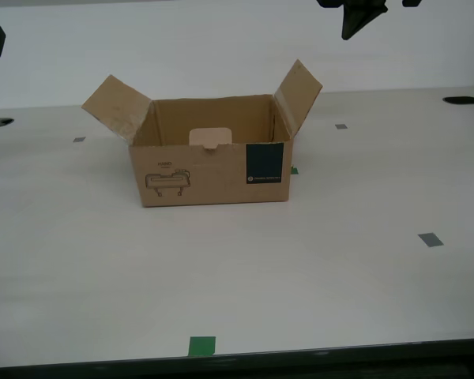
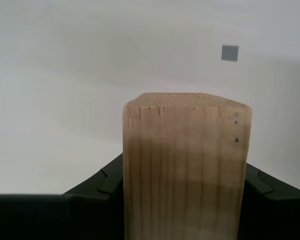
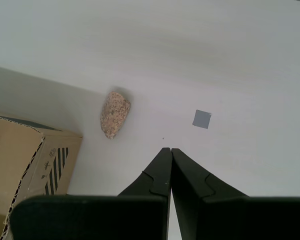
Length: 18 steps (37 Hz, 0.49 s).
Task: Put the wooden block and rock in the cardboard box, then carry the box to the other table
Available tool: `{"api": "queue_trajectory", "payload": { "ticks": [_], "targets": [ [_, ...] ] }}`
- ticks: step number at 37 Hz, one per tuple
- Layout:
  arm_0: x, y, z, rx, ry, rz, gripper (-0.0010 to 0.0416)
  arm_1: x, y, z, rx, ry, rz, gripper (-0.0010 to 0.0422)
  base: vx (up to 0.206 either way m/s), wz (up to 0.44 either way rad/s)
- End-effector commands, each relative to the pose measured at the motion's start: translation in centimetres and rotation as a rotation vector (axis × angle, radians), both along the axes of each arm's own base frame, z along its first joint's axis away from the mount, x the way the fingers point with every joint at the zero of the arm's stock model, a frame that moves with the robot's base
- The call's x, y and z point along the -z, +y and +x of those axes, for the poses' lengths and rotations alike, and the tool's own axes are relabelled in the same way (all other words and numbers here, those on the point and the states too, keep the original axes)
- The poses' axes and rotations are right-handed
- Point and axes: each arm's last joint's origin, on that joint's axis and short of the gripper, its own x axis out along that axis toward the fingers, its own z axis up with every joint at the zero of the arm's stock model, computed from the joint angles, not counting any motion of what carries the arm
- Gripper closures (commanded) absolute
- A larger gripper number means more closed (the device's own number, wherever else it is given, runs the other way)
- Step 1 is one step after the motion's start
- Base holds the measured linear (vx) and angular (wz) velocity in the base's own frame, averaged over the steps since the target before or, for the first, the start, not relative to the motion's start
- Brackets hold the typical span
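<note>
My second gripper (image 2: 185,200) pinches the wooden block (image 2: 186,165) between its black fingers (image 2: 97,182), whose tips are hidden behind the wood. My first gripper (image 3: 170,152) has its fingers pressed together with nothing between them, above the white table (image 3: 230,60). The rock (image 3: 114,113) lies there, near a corner of the cardboard box (image 1: 209,162). The box stands open; its inside is mostly hidden.

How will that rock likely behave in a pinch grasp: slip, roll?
The rock looks rough and speckled, so probably grippy rather than slick. Its tapered, oval shape suggests it may pivot or squirt from flat pads unless pinched across the narrow width. Lying flat on the table, it seems unlikely to roll far.
</note>
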Motion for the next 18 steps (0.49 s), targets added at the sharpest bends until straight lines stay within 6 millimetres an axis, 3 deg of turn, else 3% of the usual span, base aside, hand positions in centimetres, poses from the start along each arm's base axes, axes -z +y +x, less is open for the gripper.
{"api": "queue_trajectory", "payload": {
  "ticks": [1, 18],
  "targets": [
    [0.0, 0.0, 0.0, 0.002, -0.001, 0.000, 0.0407, -1.3, -0.3, -0.4, 0.032, -0.057, -0.032, 0.0413, 0.000, 0.000],
    [-0.1, 0.0, 0.0, 0.002, -0.003, 0.001, 0.0407, -8.0, -3.5, -2.3, 0.160, -0.259, -0.053, 0.0413, 0.000, 0.000]
  ]
}}
